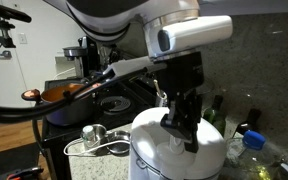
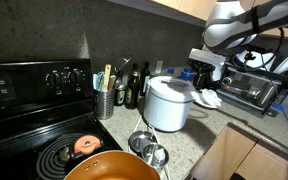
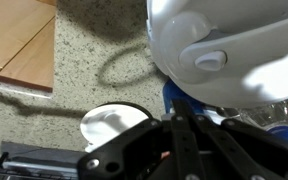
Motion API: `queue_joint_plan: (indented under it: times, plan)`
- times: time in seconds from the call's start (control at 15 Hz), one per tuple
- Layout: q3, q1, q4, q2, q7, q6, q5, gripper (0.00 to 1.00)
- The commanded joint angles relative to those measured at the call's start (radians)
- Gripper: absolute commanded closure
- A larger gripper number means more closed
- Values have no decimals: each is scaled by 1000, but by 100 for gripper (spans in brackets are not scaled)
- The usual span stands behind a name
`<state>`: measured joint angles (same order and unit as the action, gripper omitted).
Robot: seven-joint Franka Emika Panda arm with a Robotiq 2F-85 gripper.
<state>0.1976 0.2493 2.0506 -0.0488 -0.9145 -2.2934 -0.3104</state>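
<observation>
A white rice cooker [image 2: 169, 102] stands on the speckled counter; its lid fills the upper right of the wrist view [image 3: 224, 40]. My gripper [image 3: 182, 120] is shut, its black fingers pressed together with nothing between them. In an exterior view the gripper [image 1: 185, 128] hangs in front of the cooker [image 1: 154, 155]. In an exterior view the gripper [image 2: 208, 66] sits just to the right of the cooker, above a white bowl [image 2: 210, 98]. The wrist view shows the bowl [image 3: 112, 126] and a blue object [image 3: 174, 96] under the fingers.
A black stove [image 2: 34, 110] holds a copper pan [image 2: 114, 166]. Metal measuring cups [image 2: 149, 148] lie near the counter edge. A utensil holder [image 2: 106, 97] and dark bottles [image 2: 134, 88] stand against the wall. A toaster oven [image 2: 250, 86] sits behind the arm.
</observation>
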Motion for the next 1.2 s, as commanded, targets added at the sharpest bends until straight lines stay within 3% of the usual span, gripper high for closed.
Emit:
queue_joint_plan:
  times: [0.0, 0.6, 1.13]
  plan:
    - [12, -5, -81, 78, 52, -17, 29, 100]
    - [9, -42, -159, 85, 40, 89, 28, 99]
    - [2, -59, -153, 75, 44, 145, 53, 99]
